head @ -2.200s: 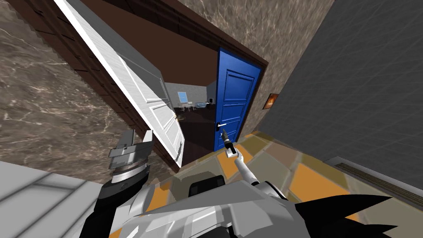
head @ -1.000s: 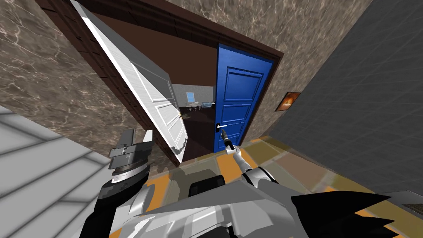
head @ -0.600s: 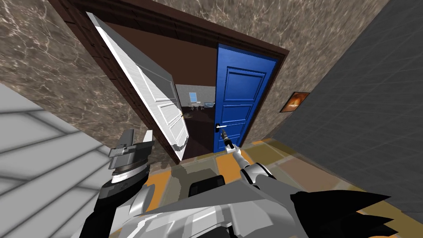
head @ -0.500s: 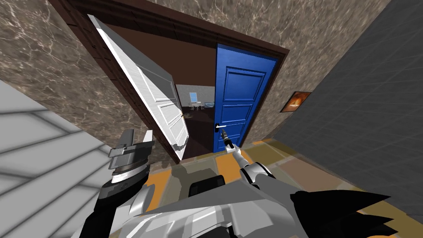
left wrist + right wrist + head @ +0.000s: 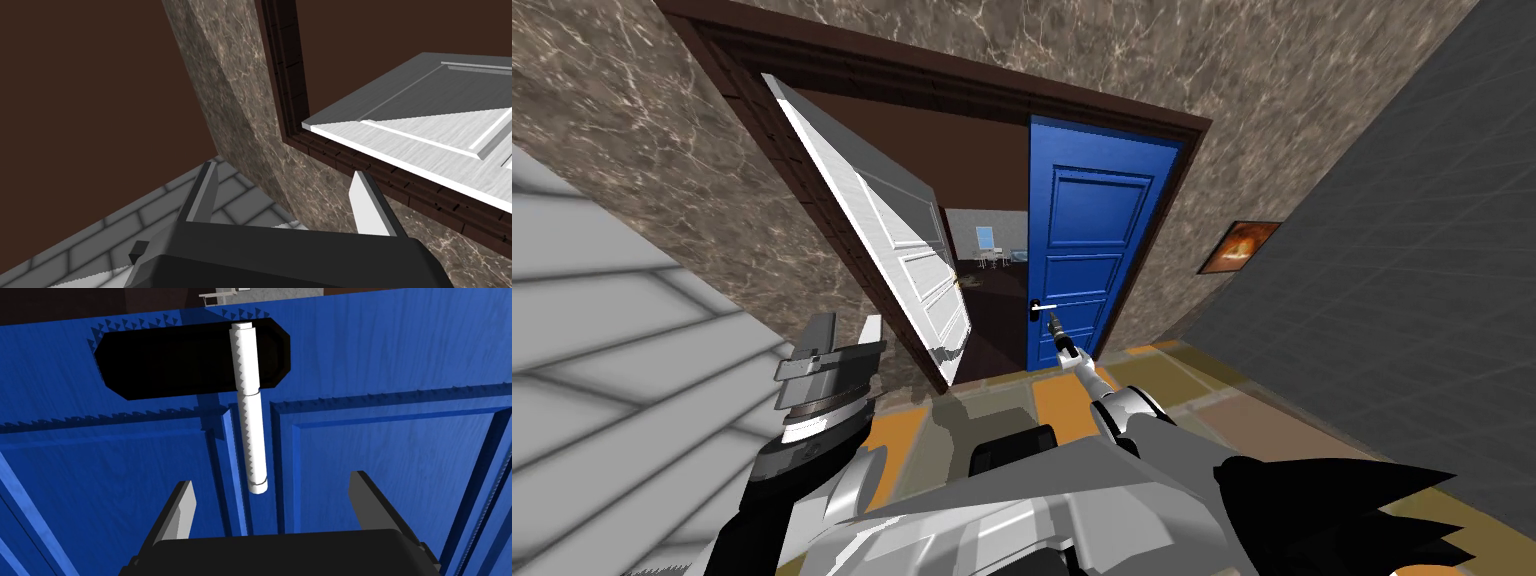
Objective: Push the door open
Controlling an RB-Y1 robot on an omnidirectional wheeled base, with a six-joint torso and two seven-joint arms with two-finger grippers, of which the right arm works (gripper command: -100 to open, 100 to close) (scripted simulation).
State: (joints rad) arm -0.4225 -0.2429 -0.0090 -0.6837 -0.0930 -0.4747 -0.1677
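Progress looks about half made: the white door on my left stands swung well off the frame, and a lit room shows far off through the gap, while the blue door on my right sits in the frame's plane, shut or nearly so as far as I can judge. My right gripper is in front of that blue door, not touching it, just below its handle. In the right wrist view the white lever hangs ahead of my spread fingers and between their lines, touching neither, with its black plate behind it. That gripper is released and holds nothing. My left gripper is raised beside the brown marbled wall, near the white door's lower corner but apart from it, with its fingers likewise spread and empty. What remains, I think, is the blue door itself: I need to press on its panel near the handle side and carry it inward until the opening is wide. A flat push with the fingertips could slip along the smooth panel or catch the lever, so contact should land squarely beside the plate.
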